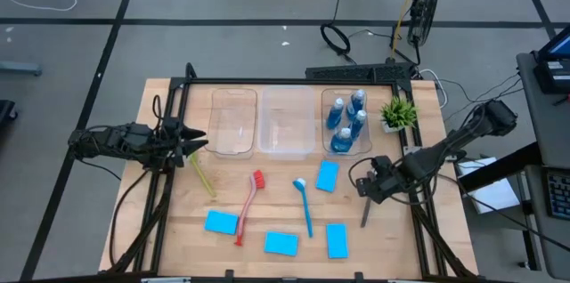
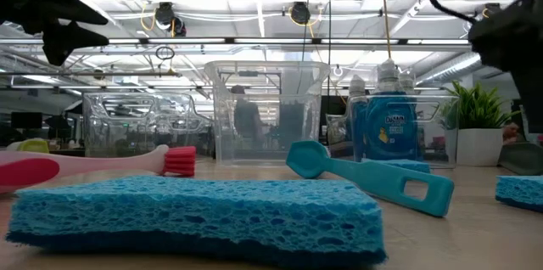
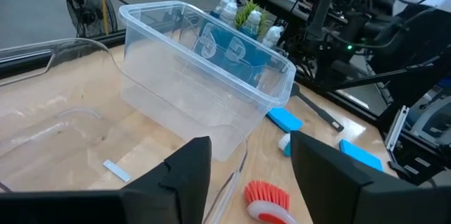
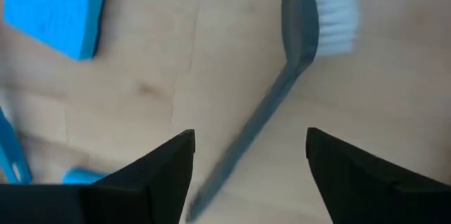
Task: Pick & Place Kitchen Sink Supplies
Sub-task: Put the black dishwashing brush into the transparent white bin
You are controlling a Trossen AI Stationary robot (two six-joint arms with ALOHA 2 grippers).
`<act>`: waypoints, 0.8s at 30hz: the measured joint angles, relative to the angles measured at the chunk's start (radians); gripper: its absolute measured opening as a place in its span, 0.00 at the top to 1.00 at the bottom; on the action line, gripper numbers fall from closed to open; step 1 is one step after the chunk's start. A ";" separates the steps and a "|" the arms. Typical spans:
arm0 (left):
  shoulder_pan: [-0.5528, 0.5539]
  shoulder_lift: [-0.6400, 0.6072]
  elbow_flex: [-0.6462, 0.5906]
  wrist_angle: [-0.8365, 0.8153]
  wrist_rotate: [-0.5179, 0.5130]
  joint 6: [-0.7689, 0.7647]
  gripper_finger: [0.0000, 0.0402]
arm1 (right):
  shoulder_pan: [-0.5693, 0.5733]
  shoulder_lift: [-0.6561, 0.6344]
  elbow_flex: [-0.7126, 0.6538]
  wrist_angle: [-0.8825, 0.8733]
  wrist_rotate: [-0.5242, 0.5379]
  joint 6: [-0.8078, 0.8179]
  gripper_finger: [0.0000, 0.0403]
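Several blue bottles (image 1: pixel 347 121) stand in the right clear bin (image 1: pixel 326 145). Several blue sponges lie flat on the table, one (image 1: pixel 327 175) just left of my right gripper. The red brush (image 1: pixel 248 205), the blue brush (image 1: pixel 305 205) and the yellow-green brush (image 1: pixel 202 174) also lie flat. My right gripper (image 1: pixel 363 187) is open above the grey brush (image 4: pixel 296 48), whose handle runs between its fingers (image 4: pixel 162 175) in the right wrist view. My left gripper (image 1: pixel 200 145) is open, left of the left bin (image 1: pixel 233 121) and over the yellow-green brush's far end.
The middle bin (image 1: pixel 287 121) and the left bin are clear plastic with nothing in them. A small green plant (image 1: pixel 398 112) stands right of the bottle bin. Black frame rails (image 1: pixel 169 185) run along both sides of the table. A sponge (image 2: pixel 195 215) lies close to the near edge.
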 joint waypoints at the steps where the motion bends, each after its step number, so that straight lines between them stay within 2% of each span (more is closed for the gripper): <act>1: 0.000 0.000 0.000 0.000 0.000 0.000 0.50 | 0.001 0.000 -0.016 0.018 0.011 0.025 0.37; 8: 0.000 0.000 0.000 0.000 0.002 -0.002 0.48 | 0.001 0.001 -0.107 0.097 0.034 0.086 0.41; 16: 0.000 0.000 0.000 0.000 0.002 -0.002 0.52 | 0.001 0.001 -0.196 0.214 0.034 0.105 0.50; 24: 0.000 0.000 0.000 0.000 0.002 -0.002 0.56 | 0.001 0.000 -0.222 0.244 0.030 0.097 0.64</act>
